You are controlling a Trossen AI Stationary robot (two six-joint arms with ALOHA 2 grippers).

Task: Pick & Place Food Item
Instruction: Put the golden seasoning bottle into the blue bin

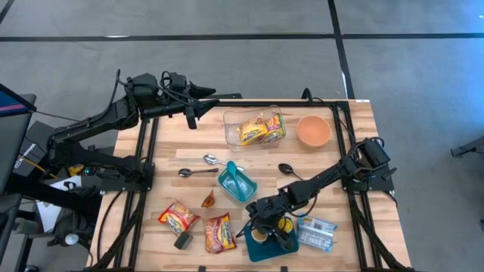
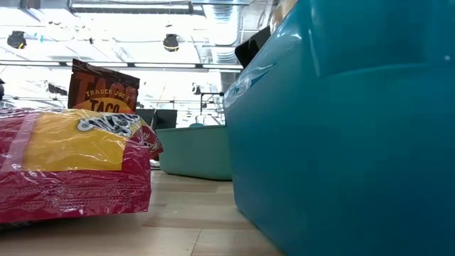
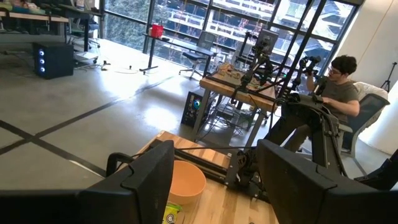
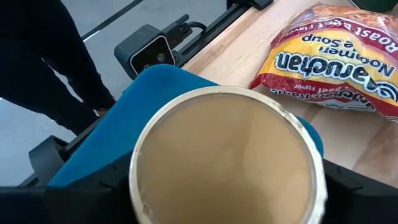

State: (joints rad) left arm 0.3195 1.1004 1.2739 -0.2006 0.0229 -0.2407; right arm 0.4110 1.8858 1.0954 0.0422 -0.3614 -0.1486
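Note:
A round cup with a tan sealed top [image 4: 227, 158] sits between the fingers of my right gripper [image 1: 265, 224], over the dark-blue container [image 1: 266, 248] at the table's near edge; that container's wall fills the low view [image 2: 341, 128]. The gripper slants down from the right. A ramen pack [image 4: 339, 59] lies beside the container on the wood. My left gripper [image 1: 193, 115] hangs high over the far left of the table, level and open, with nothing between its fingers [image 3: 143, 180]. My right gripper has the cup's round side wall [image 4: 138, 186] between its two fingers, one on each side just under the rim. The fingers slant down from the table's right. The cup stands top up over the blue container; its base is hidden.
A clear tub with noodle packs [image 1: 255, 128] and an orange bowl [image 1: 313, 130] stand at the back. Spoons [image 1: 212, 159] and a small teal bin [image 1: 237, 183] lie mid-table. Two ramen packs [image 1: 178, 217], a brown packet [image 1: 209, 199] and a silvery packet [image 1: 316, 233] lie near the front.

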